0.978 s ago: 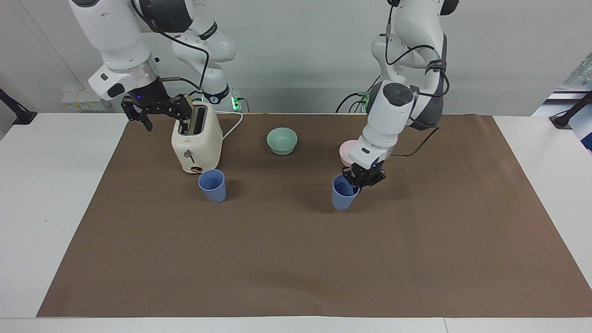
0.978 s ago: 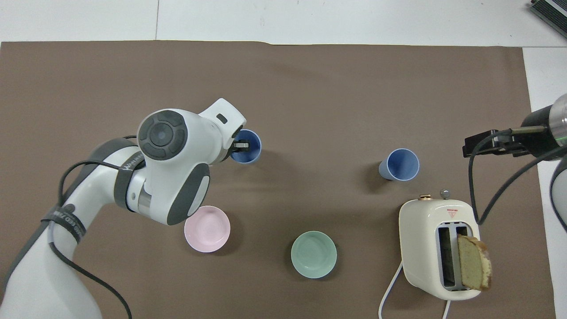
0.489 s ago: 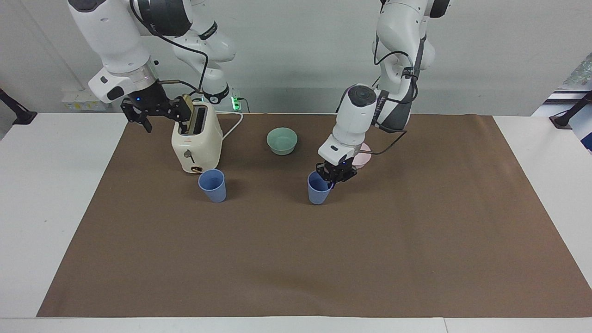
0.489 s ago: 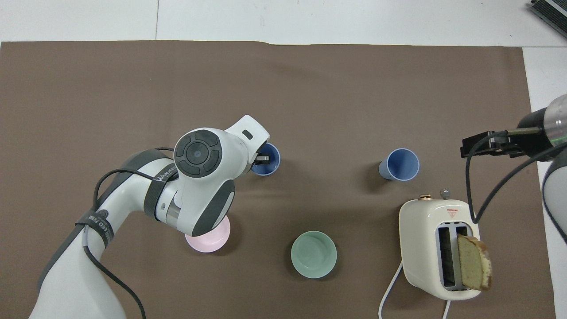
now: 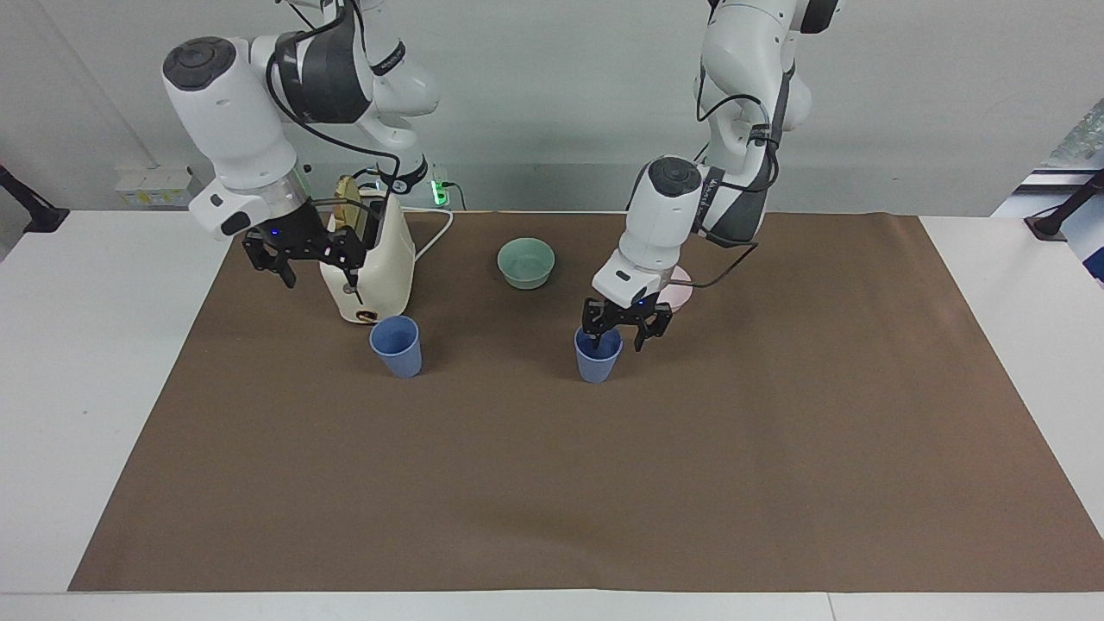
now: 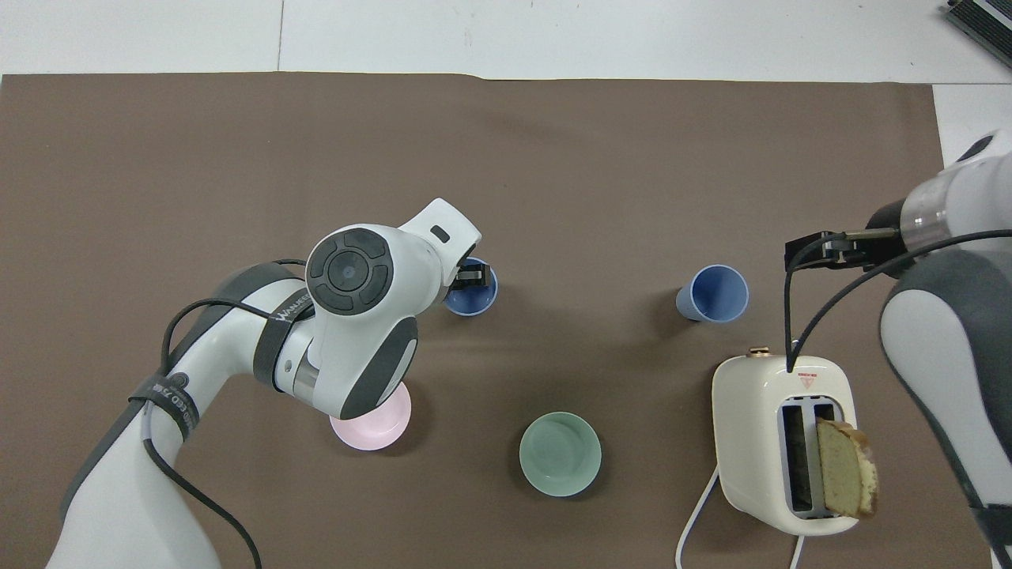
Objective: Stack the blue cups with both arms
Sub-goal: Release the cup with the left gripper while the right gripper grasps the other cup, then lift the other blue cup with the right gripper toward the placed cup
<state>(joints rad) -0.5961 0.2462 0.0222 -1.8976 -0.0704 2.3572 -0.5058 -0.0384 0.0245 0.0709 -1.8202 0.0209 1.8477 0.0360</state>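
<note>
Plastic, thin and light, both blue cups will slip; rim pinches suit them; my left gripper (image 5: pixel 626 333) hangs spread over the middle cup (image 5: pixel 598 355); my right gripper (image 5: pixel 315 256), spread, is on its way to the toaster-side cup (image 5: pixel 397 345).

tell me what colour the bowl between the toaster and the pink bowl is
Mint green, clearest in the overhead view.

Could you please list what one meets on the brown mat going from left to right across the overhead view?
Pink bowl → blue cup under the left hand → mint-green bowl → free-standing blue cup → toaster.
</note>
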